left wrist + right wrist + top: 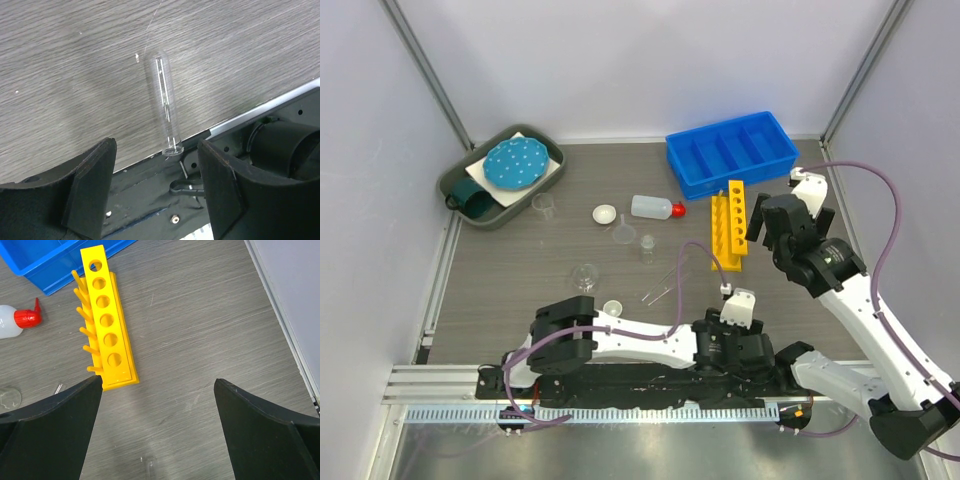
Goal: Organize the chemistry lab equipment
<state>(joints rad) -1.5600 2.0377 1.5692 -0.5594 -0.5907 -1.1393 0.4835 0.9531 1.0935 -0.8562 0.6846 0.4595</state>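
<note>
A clear glass tube [164, 100] lies on the wood-grain table [60, 75], its open mouth at the near edge. My left gripper [156, 150] stands open just short of that mouth, nothing between its fingers. My right gripper [157, 385] hangs open over bare table beside the near end of the yellow holed rack [107, 325]; from above it [770, 222] sits right of the rack [730, 230]. The blue divided bin [730, 152] is at the back right. The red-capped bottle [653, 207] lies on its side left of the rack.
A white dish [605, 213], a funnel [624, 234], a beaker [544, 206], a flask [585, 275], thin glass pieces [663, 283] and a second dish [612, 308] are scattered mid-table. The dark green tray [500, 175] stands back left. Black arm bases line the near edge.
</note>
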